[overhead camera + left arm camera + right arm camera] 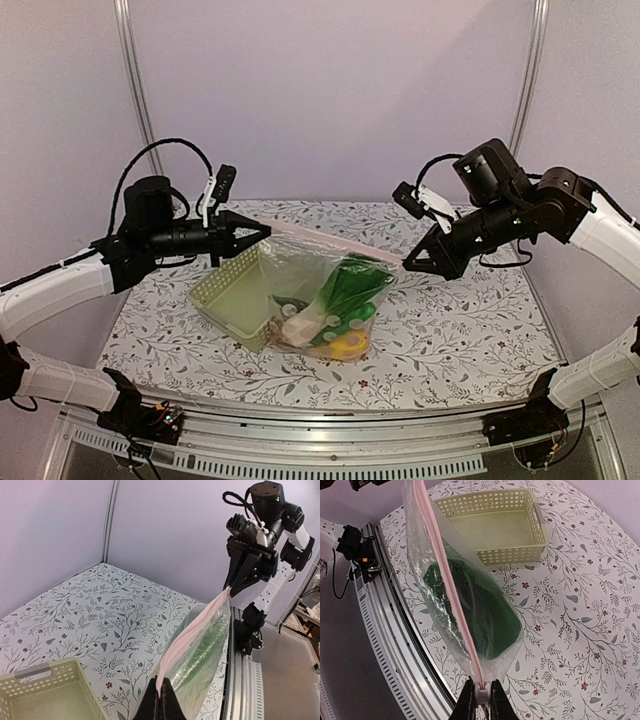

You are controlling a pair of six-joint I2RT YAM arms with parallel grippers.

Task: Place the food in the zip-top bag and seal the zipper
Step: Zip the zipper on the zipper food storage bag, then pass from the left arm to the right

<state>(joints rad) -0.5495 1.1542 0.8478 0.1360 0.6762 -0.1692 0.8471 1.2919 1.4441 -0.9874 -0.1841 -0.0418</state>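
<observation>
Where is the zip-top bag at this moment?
In the top view the zip-top bag is mid-table, its pink zipper stretched between the left gripper and right gripper, beside the pale yellow basket.

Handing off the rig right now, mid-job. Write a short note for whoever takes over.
Left gripper: shut on one end of the zipper.
Right gripper: shut on the other end.
The bag is stretched between them; its bottom seems to rest on the table by the basket.
Done: the food is in the bag; none shows in the basket.
Left: the zipper reads as one pink line, but the seal is not confirmed. Check it, press along if needed, then release.
</observation>
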